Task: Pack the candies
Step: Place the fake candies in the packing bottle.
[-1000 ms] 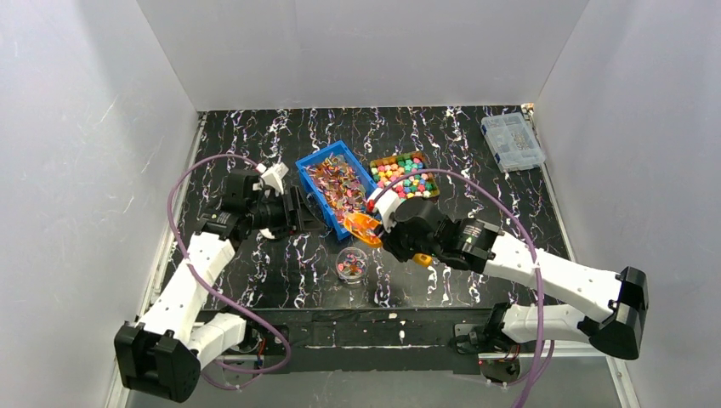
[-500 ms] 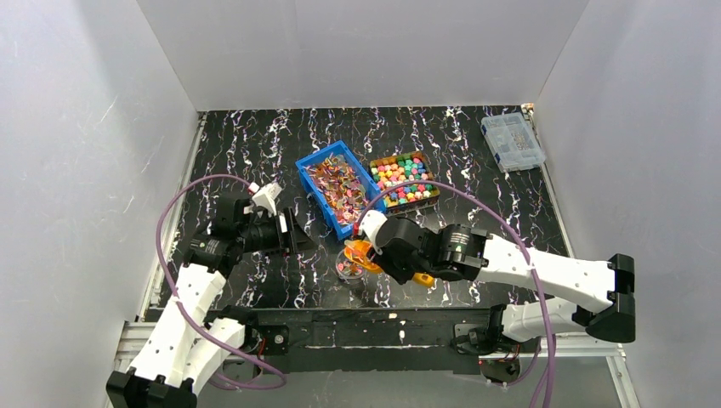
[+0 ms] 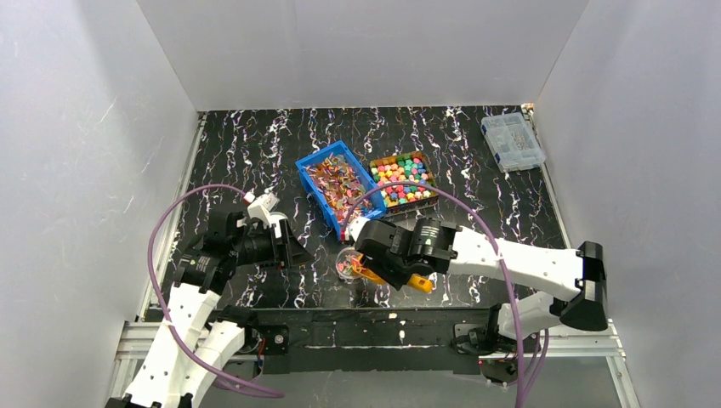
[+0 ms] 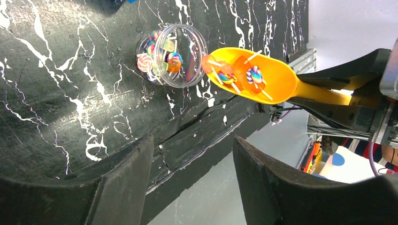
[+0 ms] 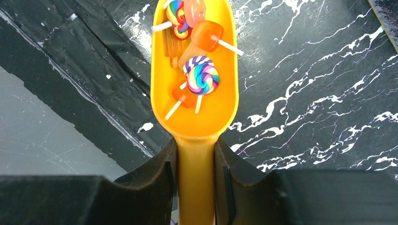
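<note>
While bringing the scoop (image 5: 211, 115) to the cup (image 4: 192, 42), hold the right hand (image 5: 196, 161) as now: pinched narrow on the yellow handle, bowl facing up, lip at the cup's right rim, touching or just short, hard to tell. Weigh the load before tipping: a few lollipops (image 5: 202, 77), swirled and orange, white sticks lying crosswise. Carry the lip on over the middle of the opening first, then roll the wrist slowly, letting the sticks slide in end-first instead of bridging the rim and flicking out onto the table (image 3: 255, 144). Expect snags from a small, clear, likely light cup, already part filled with sweets; pour in small doses, pausing between them. Stop the roll at the first sign of a stick catching, back off, shake lightly, try again. Avoid nudging the cup wall with the scoop's edge. Leave the left hand (image 4: 192, 143) hanging on the cup's left, apart from it, jaws wide, holding nothing; bring it in only to steady the cup against a skid. Mind also the small candies (image 3: 404, 180), bright and mixed, lying in the brown tray (image 3: 417, 202) on the far side, just right of the blue bin (image 3: 316, 197), touched by neither hand. Reckon the packing far from done.
</note>
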